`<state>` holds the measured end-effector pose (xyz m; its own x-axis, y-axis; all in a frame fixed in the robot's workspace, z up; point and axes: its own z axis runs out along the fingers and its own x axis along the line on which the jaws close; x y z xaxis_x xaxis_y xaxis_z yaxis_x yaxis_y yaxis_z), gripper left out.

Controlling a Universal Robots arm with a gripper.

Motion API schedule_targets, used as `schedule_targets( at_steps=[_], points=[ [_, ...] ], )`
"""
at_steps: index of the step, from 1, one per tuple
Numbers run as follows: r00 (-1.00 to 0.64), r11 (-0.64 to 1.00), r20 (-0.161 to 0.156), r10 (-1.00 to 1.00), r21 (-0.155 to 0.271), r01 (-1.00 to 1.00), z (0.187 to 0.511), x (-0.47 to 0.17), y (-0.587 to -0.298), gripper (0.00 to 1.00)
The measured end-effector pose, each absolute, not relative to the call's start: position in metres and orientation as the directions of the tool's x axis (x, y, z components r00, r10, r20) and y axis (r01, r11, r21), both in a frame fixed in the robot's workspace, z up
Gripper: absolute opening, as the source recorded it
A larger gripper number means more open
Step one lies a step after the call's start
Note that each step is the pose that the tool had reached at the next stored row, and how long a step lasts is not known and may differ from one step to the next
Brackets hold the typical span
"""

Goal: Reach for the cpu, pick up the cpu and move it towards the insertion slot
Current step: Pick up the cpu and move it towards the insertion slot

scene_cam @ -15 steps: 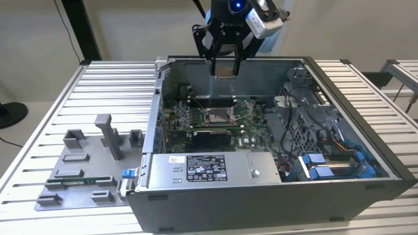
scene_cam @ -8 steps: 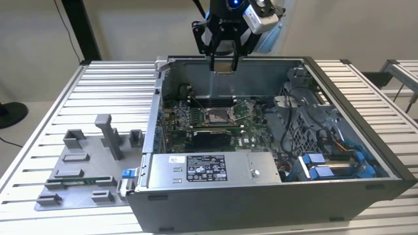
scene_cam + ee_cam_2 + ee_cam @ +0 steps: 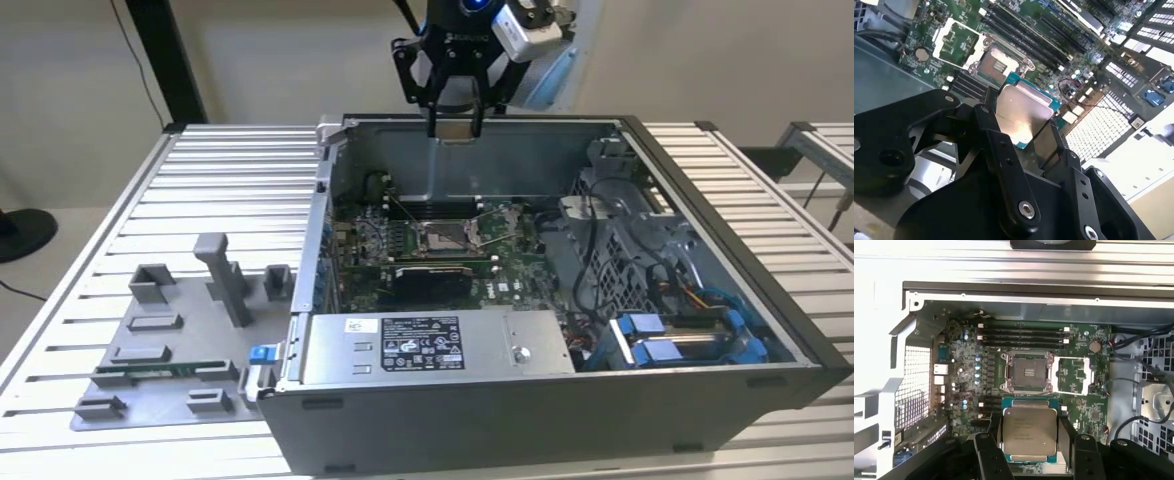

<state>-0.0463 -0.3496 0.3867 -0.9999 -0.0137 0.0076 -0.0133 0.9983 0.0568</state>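
My gripper (image 3: 454,118) hangs over the board in the open computer case (image 3: 787,330), shut on the cpu (image 3: 454,132). Both wrist views show the cpu (image 3: 1029,432) (image 3: 1021,117) as a flat silver square on a teal base, held edge to edge between the black fingers (image 3: 995,437) (image 3: 988,117). The insertion slot (image 3: 447,235) is a shiny metal frame with a dark centre on the green board, its lid swung open. It shows above the held chip in both wrist views (image 3: 1028,372) (image 3: 999,62).
A grey fixture plate (image 3: 174,345) with a green memory stick (image 3: 154,372) lies at the exterior view's left. Inside the case are a power supply (image 3: 427,345), cables (image 3: 614,250) and blue drive caddies (image 3: 681,345). Memory slots (image 3: 1021,335) run beside the socket.
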Motion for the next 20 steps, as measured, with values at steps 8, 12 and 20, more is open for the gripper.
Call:
schedule_targets(
  at_steps=[8,12,20],
  points=[
    [-1.0,0.998,0.008,-0.014,0.057,-0.014,0.386,-0.04,-0.336,0.0],
    [-1.0,0.998,0.008,-0.014,0.057,-0.014,0.386,-0.039,-0.328,0.0],
    [-1.0,0.998,0.008,-0.014,0.057,-0.014,0.385,-0.039,-0.326,0.0]
  ],
)
